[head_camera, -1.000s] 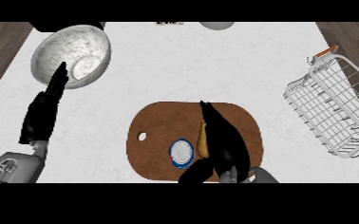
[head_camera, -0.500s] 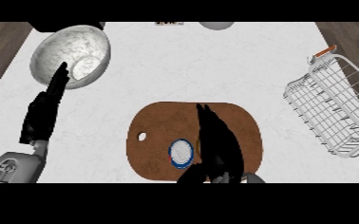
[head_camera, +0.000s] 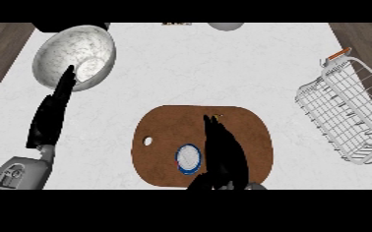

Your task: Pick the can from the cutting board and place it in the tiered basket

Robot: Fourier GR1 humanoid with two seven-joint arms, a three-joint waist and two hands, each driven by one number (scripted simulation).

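Containers: a metal bowl [head_camera: 75,56] sits at the far left of the white marbled surface [head_camera: 218,69], its inside showing only bare speckled metal. A white wire tiered basket [head_camera: 340,109] stands at the right edge, partly cut off by the view, with an orange-brown handle [head_camera: 338,54] at its far end; through its wires only the surface shows. Task item: the can [head_camera: 188,157], seen from above as a white top with a blue rim, stands upright on the near-left part of the brown oval cutting board [head_camera: 163,123], which has a small hole [head_camera: 148,141] near its left end. The can is well apart from the basket. Right hand [head_camera: 224,150]: over the board just beside the can's right side, fingers straight and close together, pointing away from the robot, holding nothing; contact with the can cannot be told. It covers the board's near-middle. Left hand [head_camera: 52,113]: at the left, fingers straight, holding nothing, tips overlapping the bowl's near rim; grey forearm [head_camera: 22,172] below it. Bare surface lies between board and basket. A grey rounded object [head_camera: 227,25] is cut off at the far edge.
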